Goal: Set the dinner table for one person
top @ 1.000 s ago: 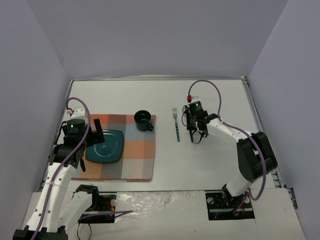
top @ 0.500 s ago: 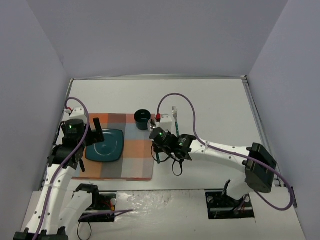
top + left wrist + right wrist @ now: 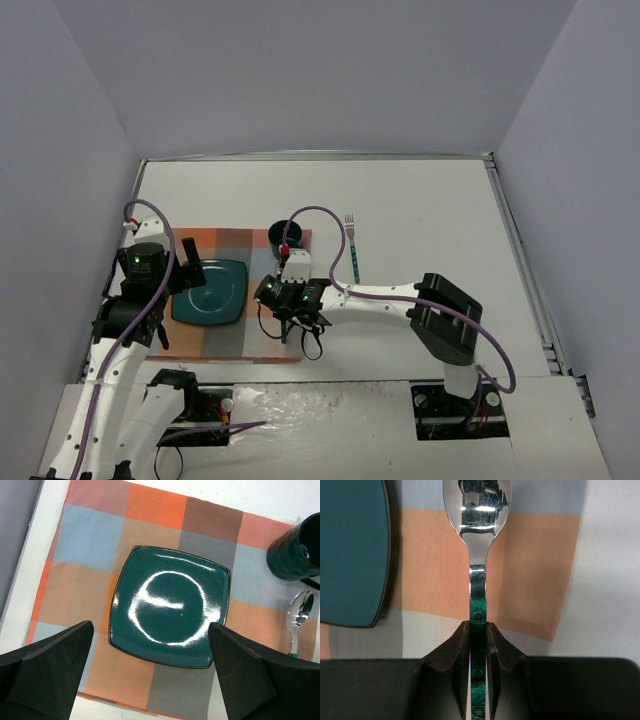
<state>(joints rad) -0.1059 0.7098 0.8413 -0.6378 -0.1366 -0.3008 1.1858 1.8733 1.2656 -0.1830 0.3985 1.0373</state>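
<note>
Steel spoon [image 3: 478,540], green-handled, sits clamped between the right gripper [image 3: 479,630]'s fingers. A second ago that arm hung by the fork [image 3: 352,245]; now it is over the placemat [image 3: 530,555], plate [image 3: 350,555] to the fingers' left, and the white dinner table [image 3: 430,200] bare to their right. Left gripper [image 3: 150,626] gapes wide above the plate. The spoon looks ready to lay down.
</note>
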